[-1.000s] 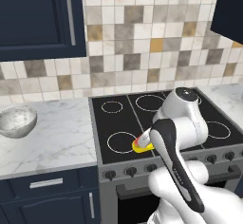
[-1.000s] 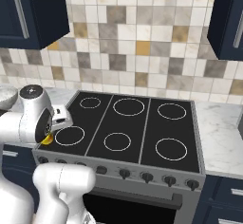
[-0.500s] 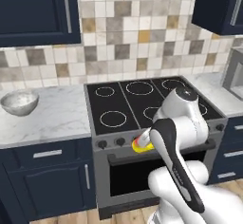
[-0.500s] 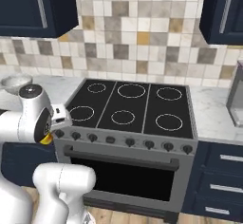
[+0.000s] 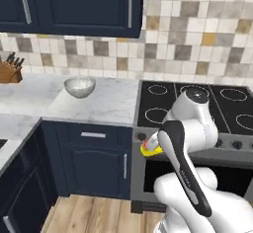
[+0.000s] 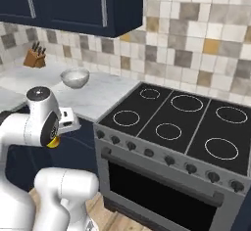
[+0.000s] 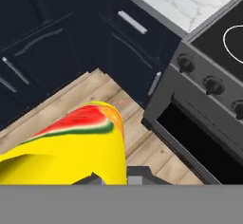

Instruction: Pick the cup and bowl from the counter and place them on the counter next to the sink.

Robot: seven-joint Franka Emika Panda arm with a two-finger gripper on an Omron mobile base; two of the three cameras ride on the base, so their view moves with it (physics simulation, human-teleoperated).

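Gripping yellow cup [image 7: 71, 147] in my hand [image 5: 149, 146], clamped shut on it, above wooden floor [image 7: 118, 104] beside stove [image 5: 197, 108]; bowl [image 5: 79, 86] on bench [image 5: 108, 106].

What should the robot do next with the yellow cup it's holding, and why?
Probably keep carrying the cup leftward along the counter. The gripper is shut on the cup out in front of the stove, above the wood floor, so there's nowhere to set it down here. The bowl waits on the counter.
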